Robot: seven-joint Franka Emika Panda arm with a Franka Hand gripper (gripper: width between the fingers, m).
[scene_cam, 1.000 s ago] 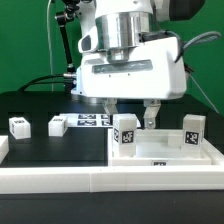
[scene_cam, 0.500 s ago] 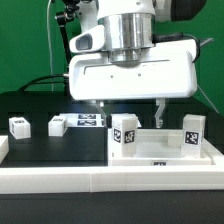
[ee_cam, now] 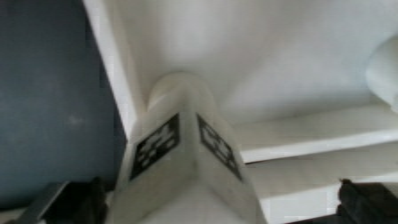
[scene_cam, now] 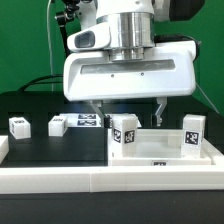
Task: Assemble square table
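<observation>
The gripper (scene_cam: 128, 108) is held low over the slab (scene_cam: 170, 152) of the square table, which is laid flat on the desk (scene_cam: 40, 150) toward its front edge, just behind the long white rail (scene_cam: 50, 180). The jaws are spread wide and nothing is gripped. One finger is seen on each side of an upright leg block (scene_cam: 125, 136), which is stood near the slab's edge on the exterior view's left. This wide opening is judged to be kept so that the leg block can be taken between the fingers without being knocked over. A second leg (scene_cam: 193, 133) is stood upright near the opposite edge of the slab, probably because the legs are meant for the recessed holes; whether either one is seated cannot be told. Two loose legs (scene_cam: 20, 125) are laid on the bare desk toward its edge on the exterior view's left, with the marker board (scene_cam: 90, 121) near them, well apart from the work. The whole layout is given by the exterior view, but from it alone it cannot be judged whether the fingers are around the leg block or behind it. This is answered by the wrist view: the tagged faces of the leg block are shown between the two dark fingertips, nearer the left one but apart from both. The second leg and the rail are partly shown there; the loose legs are not.
</observation>
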